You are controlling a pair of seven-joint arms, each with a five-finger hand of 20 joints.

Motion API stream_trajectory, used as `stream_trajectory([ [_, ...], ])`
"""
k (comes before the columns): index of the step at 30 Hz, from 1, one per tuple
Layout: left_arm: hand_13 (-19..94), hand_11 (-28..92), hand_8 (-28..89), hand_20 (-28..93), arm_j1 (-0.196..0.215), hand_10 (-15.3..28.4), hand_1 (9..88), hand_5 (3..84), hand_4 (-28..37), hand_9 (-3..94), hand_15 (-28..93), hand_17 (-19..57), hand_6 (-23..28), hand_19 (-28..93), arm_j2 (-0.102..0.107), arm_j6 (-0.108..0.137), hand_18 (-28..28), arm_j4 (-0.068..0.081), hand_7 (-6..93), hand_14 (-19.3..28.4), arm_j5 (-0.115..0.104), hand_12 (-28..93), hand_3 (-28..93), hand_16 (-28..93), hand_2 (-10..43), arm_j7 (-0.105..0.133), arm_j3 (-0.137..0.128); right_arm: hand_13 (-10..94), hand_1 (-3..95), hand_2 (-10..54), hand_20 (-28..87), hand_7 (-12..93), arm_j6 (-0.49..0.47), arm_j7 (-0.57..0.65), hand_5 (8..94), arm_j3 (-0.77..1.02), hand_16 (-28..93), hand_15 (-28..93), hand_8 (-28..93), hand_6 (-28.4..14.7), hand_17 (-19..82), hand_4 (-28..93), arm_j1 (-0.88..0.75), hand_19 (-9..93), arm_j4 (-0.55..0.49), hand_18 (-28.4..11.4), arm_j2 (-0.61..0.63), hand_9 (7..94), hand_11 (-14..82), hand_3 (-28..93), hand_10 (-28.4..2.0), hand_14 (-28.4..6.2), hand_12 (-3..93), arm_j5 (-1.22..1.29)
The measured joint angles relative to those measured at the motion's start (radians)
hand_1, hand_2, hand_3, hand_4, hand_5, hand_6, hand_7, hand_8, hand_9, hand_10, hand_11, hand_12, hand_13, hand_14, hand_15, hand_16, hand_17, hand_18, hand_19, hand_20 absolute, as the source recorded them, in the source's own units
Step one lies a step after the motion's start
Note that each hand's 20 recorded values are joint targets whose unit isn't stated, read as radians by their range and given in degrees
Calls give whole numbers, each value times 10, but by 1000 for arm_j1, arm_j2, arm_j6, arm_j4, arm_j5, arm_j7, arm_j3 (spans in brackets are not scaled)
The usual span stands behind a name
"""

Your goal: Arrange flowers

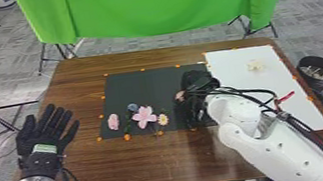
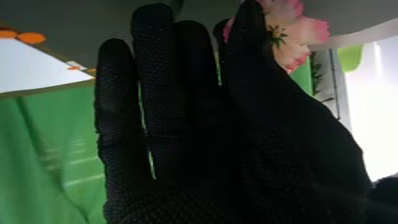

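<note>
My right hand (image 1: 196,91) is over the right part of the black mat (image 1: 153,87), with a pink flower (image 1: 179,95) at its left side. In the right wrist view my right hand (image 2: 191,120) has its thumb against a finger, and the pink flower (image 2: 306,31) with pale petals is pinched there, partly hidden by the thumb. On the mat's lower part lie a large pink blossom (image 1: 145,116), a narrow pink one (image 1: 113,121), a bluish one (image 1: 132,107) and a small daisy-like one (image 1: 163,119). My left hand (image 1: 48,129) is open, left of the mat.
A white sheet (image 1: 251,84) beside the mat bears a cream flower (image 1: 256,65). Orange dots line mat and sheet. A dark bin (image 1: 318,69) stands off the right edge of the brown table (image 1: 150,163); green cloth hangs behind.
</note>
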Motion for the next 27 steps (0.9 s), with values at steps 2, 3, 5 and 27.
stream_trajectory([
  [2,281,229,-95,105,1,160,284,419,-283,383,399,-78,94,411,-1,0,154,0,170,157,-1,131,710,-64,164,-1,2,693,565,11,247,199,-2,6,714,1,207,283,-22,7,312,-283,0,651,-5,-184,1,744,119,633,-104,-92,193,0],
  [3,281,229,-95,105,2,160,284,419,-283,383,399,-78,94,411,-1,0,154,0,170,157,-1,131,710,-64,164,-1,3,690,564,8,246,198,-5,7,711,2,207,283,-22,5,310,-283,0,649,-7,-184,1,740,118,635,-104,-93,192,0],
  [5,281,229,-95,105,3,160,284,419,-283,383,399,-78,94,411,-2,0,154,0,170,157,-2,131,710,-64,164,-1,3,679,557,-8,239,192,-17,10,691,3,216,281,-23,-3,308,-283,0,647,-9,-183,1,717,118,654,-102,-92,183,0],
  [27,281,229,-95,105,29,160,284,419,-283,383,399,-78,94,411,-11,2,154,-1,170,157,-42,131,710,-64,164,1,-7,619,489,-95,171,167,-110,38,539,55,179,266,-134,-17,298,-283,-40,486,-72,-166,20,558,100,793,-134,-107,121,59],
])
